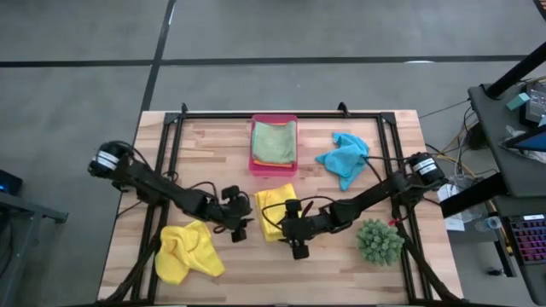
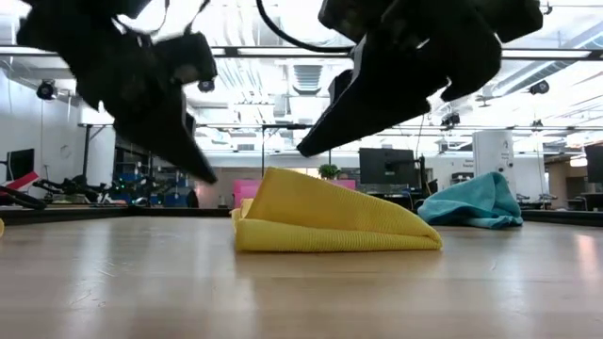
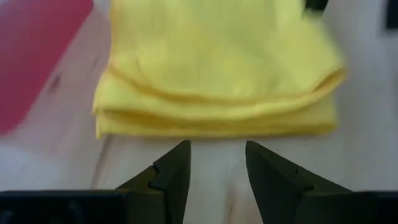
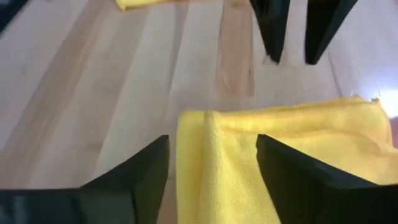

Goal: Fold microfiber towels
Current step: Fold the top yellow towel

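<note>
Folded yellow towel (image 1: pixel 275 211) mid-table, between both tools. Left tool (image 1: pixel 240 227) partly open, empty, just left of it. Right tool (image 1: pixel 296 241) open over towel's right edge (seemingly just released). Next: stow it, fetch crumpled yellow towel (image 1: pixel 188 251).

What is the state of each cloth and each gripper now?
Folded yellow microfiber towel: folded, flat on table.
Crumpled yellow towel: unfolded heap.
Turquoise blue towel: crumpled.
Light green towel: folded, in pink plastic tray.
Left gripper: open, empty.
Right gripper: open.

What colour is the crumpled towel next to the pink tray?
Turquoise blue. The crumpled towel shows best in the high view, lying right of the pink tray.
</note>
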You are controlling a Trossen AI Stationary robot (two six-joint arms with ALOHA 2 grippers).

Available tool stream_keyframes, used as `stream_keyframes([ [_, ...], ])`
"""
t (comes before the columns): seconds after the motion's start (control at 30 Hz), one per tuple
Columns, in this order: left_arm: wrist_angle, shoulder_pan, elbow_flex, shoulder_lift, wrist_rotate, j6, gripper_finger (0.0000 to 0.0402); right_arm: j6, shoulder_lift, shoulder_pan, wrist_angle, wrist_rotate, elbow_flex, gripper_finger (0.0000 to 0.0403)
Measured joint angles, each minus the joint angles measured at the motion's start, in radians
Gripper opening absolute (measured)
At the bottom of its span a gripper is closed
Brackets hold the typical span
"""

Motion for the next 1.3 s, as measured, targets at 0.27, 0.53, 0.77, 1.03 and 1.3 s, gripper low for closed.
stream_keyframes([
  [0.27,0.026,0.001,0.008,-0.082,-0.025,0.009,0.0138,0.026,0.058,-0.003,0.194,0.11,-0.061,0.004],
  [0.53,0.057,0.005,0.009,-0.061,-0.047,0.003,0.0138,0.035,0.19,-0.002,0.287,-0.003,-0.022,0.0012],
  [0.77,0.116,0.013,0.017,-0.039,-0.055,-0.001,0.0138,-0.005,0.157,-0.005,0.279,0.0,-0.013,0.0009],
  [1.03,0.126,0.059,0.053,0.032,-0.098,-0.083,0.0138,-0.082,0.047,0.017,0.115,0.123,-0.033,0.0009],
  [1.3,0.123,0.104,0.131,0.16,-0.1,-0.051,0.0138,-0.1,-0.043,0.021,0.096,0.186,-0.143,0.0009],
])
